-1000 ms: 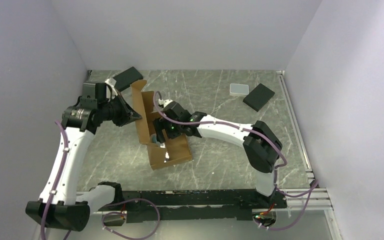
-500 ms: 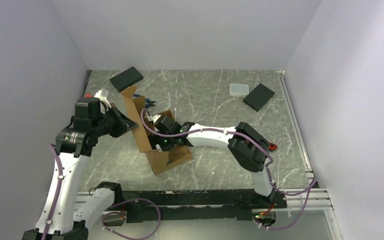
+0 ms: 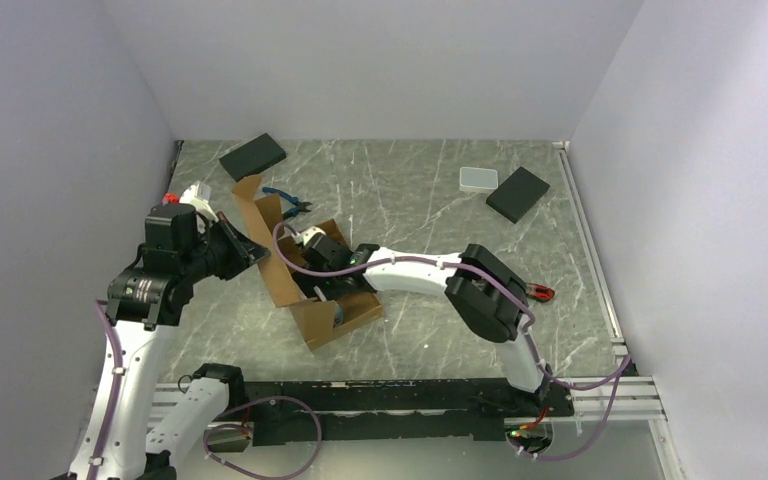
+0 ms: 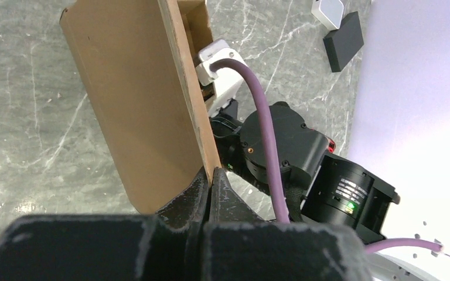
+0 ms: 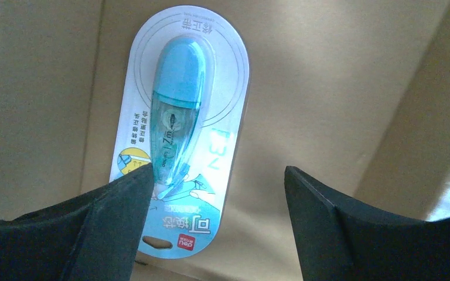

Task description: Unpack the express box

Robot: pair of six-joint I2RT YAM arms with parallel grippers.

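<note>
Where express box (image 3: 348, 316) sits, tbl (image 3: 410, 200) grey marbled; walls (image 3: 360, 70) white.

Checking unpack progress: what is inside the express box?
A carded blue correction tape lies on the express box floor, under the open right gripper. From above, that gripper hides the rest of the interior.

Top view: even, diffuse light, soft shadows on table (image 3: 440, 200). Left gripper (image 4: 210, 178) near-black, blurred in foreground. Right gripper (image 5: 218, 171) soft-edged; express box (image 5: 328, 88) interior warm, overexposed patch at lower right.
</note>
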